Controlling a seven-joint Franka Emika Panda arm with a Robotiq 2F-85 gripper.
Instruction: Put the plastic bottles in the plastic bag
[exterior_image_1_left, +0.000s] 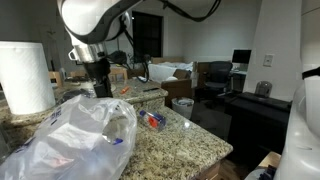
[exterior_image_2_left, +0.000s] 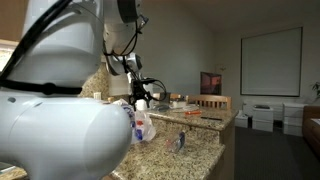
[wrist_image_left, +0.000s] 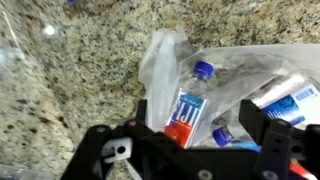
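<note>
On the wrist view I get only part of each plastic bottle. The claw (wrist_image_left: 200, 128) covers the base of the blue-capped bottle (wrist_image_left: 190, 106). A second bottle (wrist_image_left: 226, 134) shows little beyond its cap, and a third bottle (wrist_image_left: 297, 100) runs off the right edge. In an exterior view the plastic bag (exterior_image_1_left: 70, 140) is cut by the bottom edge and hides my claw tips. In an exterior view the arm (exterior_image_2_left: 60, 120) blocks much of the worktop (exterior_image_2_left: 200, 147), and the small bottle (exterior_image_2_left: 181, 141) there is too tiny to read.

A crinkly translucent white plastic bag (wrist_image_left: 165, 62) lies open on the granite worktop (wrist_image_left: 80, 80); small clear blue-capped plastic bottles (wrist_image_left: 190, 110) lie inside it.
</note>
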